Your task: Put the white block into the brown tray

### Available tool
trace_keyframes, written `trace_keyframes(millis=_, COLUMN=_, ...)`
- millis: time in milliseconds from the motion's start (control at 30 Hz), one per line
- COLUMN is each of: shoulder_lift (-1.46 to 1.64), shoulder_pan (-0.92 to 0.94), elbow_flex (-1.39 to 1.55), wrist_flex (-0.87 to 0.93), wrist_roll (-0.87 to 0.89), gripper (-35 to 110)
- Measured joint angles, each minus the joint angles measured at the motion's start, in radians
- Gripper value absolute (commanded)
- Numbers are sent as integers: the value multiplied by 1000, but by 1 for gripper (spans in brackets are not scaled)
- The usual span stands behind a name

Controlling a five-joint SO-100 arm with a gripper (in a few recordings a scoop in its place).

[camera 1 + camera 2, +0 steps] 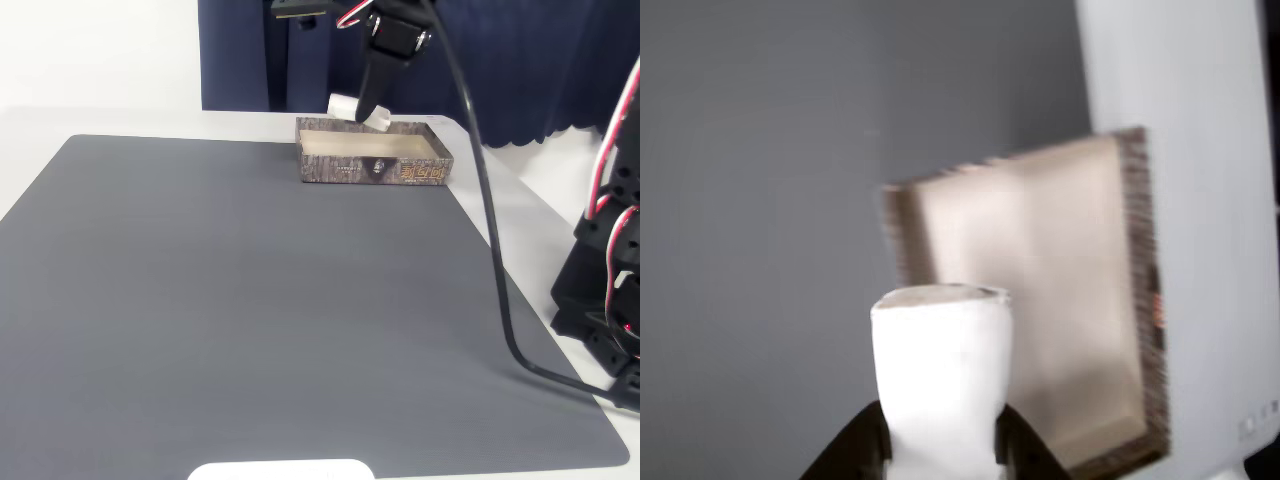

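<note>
Dark grey mat (260,300): covers most of a white table (100,120), running from the near edge to the far side in the fixed view. Behind the table, a navy curtain (540,60) with a white wall to its left.

Brown tray (372,152): shallow rectangular box at the far edge of the mat, right of centre in the fixed view. Outer walls dark, bark-patterned, with a printed label on the near wall; inner surface cream. In the wrist view the tray (1040,320) sits where the mat meets the white table, its cream floor bare.

White block (362,113): small off-white slab with rounded corners, held in the air at the tray's far left part in the fixed view, tilted, with its ends sticking out on either side of the black fingers. In the wrist view the block (943,380) stands out from the lower edge of the picture, its far end overlapping the tray's near left corner. Whether it touches the tray's wall cannot be told; it looks clear of the floor.

Gripper (368,108): black, reaching down from the top of the fixed view, clamped on the white block. In the wrist view, the gripper (943,445) shows both dark fingers (865,445) pressing the block's two sides.

Black cable (500,290): hangs from the arm and curves down to the right across the mat.

White rounded plate (280,470): at the near edge of the mat, partly cut off.
</note>
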Motion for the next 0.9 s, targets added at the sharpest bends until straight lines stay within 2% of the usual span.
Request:
trace_keyframes(millis=333, shoulder_lift=-293, shoulder_pan=110, elbow_flex=-359, wrist_flex=104, wrist_roll=-144, gripper=0)
trace_keyframes(millis=633, shoulder_lift=-499, shoulder_pan=126, elbow_flex=-617, wrist_flex=192, wrist_roll=-328, gripper=0)
trace_keyframes(millis=900, shoulder_lift=-588, shoulder_pan=126, elbow_flex=-713, wrist_flex=225, wrist_roll=-422, gripper=0)
